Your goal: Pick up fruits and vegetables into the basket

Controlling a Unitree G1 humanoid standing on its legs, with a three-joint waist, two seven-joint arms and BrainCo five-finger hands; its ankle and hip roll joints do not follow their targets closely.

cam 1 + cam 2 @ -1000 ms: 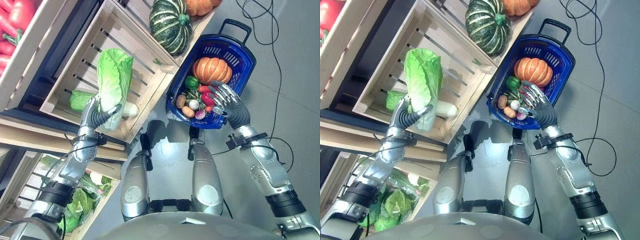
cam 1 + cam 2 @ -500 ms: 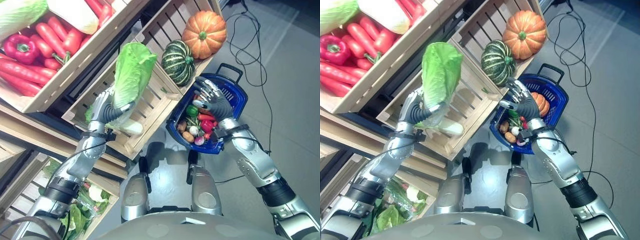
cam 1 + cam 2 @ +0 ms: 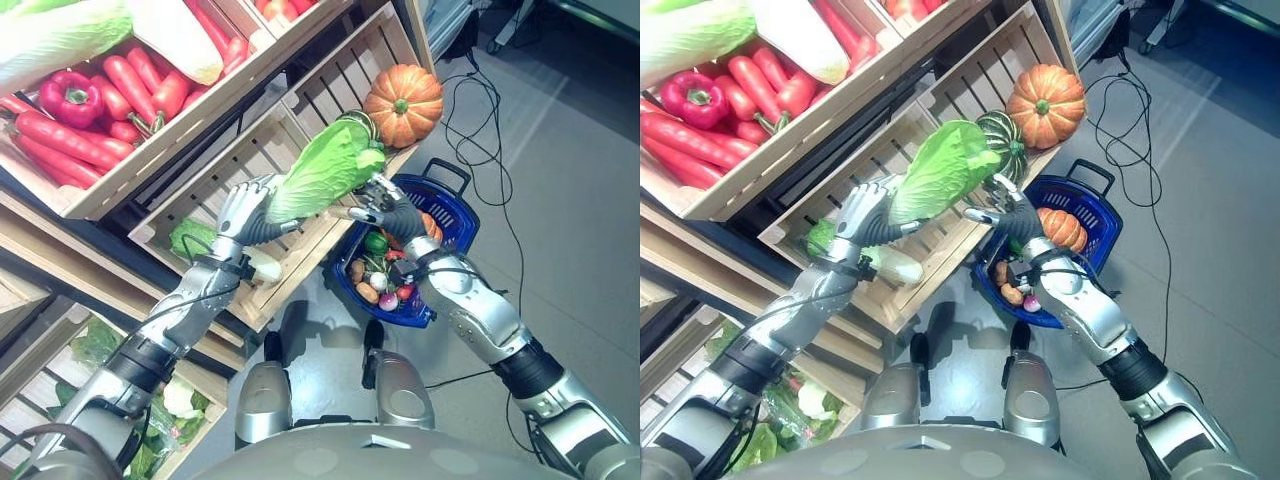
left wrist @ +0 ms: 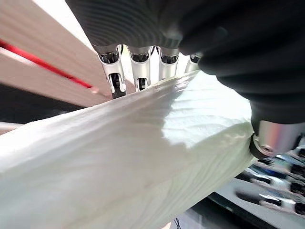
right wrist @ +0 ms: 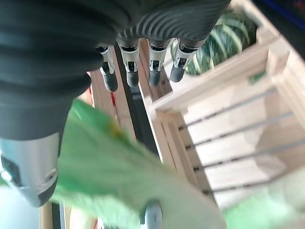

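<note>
The cabbage (image 3: 325, 180) in my left hand (image 3: 245, 208) is bright green at the leaf and pale white at the stalk. My hands are silver with dark tips; my right hand (image 3: 385, 210) too. The basket (image 3: 455, 205) is deep blue with a black handle. One pumpkin (image 3: 402, 104) is orange, the squash (image 3: 1002, 145) dark green with pale stripes. The crates (image 3: 240, 160) are pale wood. The carrots (image 3: 60, 140) are red-orange, the pepper (image 3: 68, 98) red.

Your bot's arms are silver-grey shells with black bands near the elbows. Each hand, left hand (image 3: 243, 208) and right hand (image 3: 392, 213), wears a dark ribbed cover, with silver fingers (image 5: 151, 67) tipped dark.
</note>
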